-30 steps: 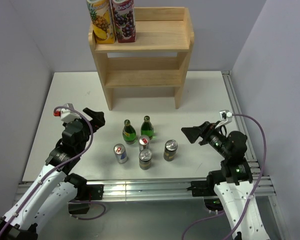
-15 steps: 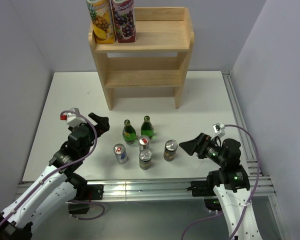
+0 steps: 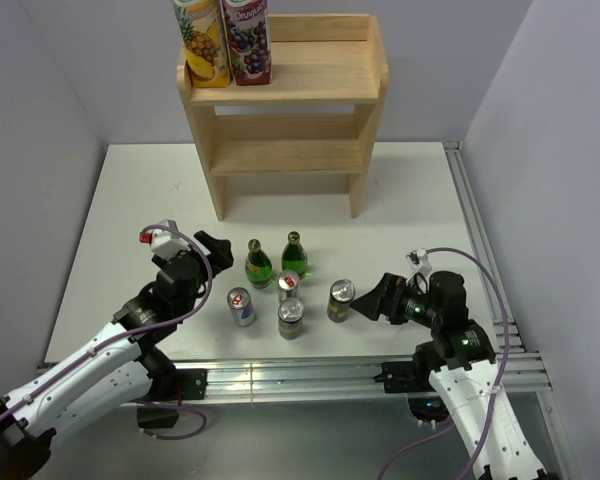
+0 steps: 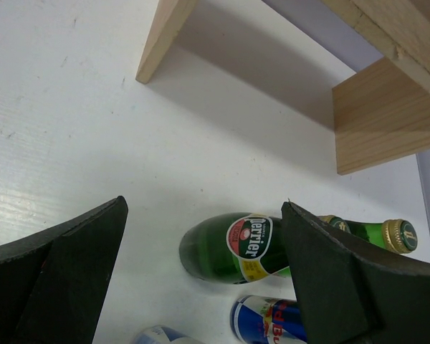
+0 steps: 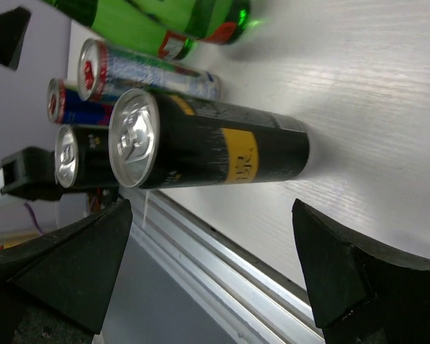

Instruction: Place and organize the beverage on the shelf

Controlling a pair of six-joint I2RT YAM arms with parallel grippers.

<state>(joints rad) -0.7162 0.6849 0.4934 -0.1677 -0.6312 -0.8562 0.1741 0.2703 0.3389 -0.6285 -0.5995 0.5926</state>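
The light wooden shelf (image 3: pixel 280 110) stands at the back of the table. Two green Perrier bottles (image 3: pixel 257 265) (image 3: pixel 296 255) and several cans stand in a cluster near the front: a Red Bull can (image 3: pixel 241 306), another (image 3: pixel 289 285), and two black cans (image 3: pixel 291 317) (image 3: pixel 341 300). My left gripper (image 3: pixel 215 248) is open and empty, just left of the near bottle (image 4: pixel 229 247), which sits between its fingers' line (image 4: pixel 204 206). My right gripper (image 3: pixel 375 300) is open and empty, just right of the black can (image 5: pixel 208 147), which lies ahead of its jaws (image 5: pixel 211 206).
Two juice cartons (image 3: pixel 202 40) (image 3: pixel 247 40) stand on the left of the shelf's top tier. The shelf's side panels (image 4: pixel 165 36) (image 4: pixel 376 129) stand beyond the bottles. The aluminium rail (image 3: pixel 280 375) runs along the table's front edge.
My left gripper has moved right toward the green bottle. My right gripper has moved left and lower toward the black can. Both stay open; the drinks have not moved.
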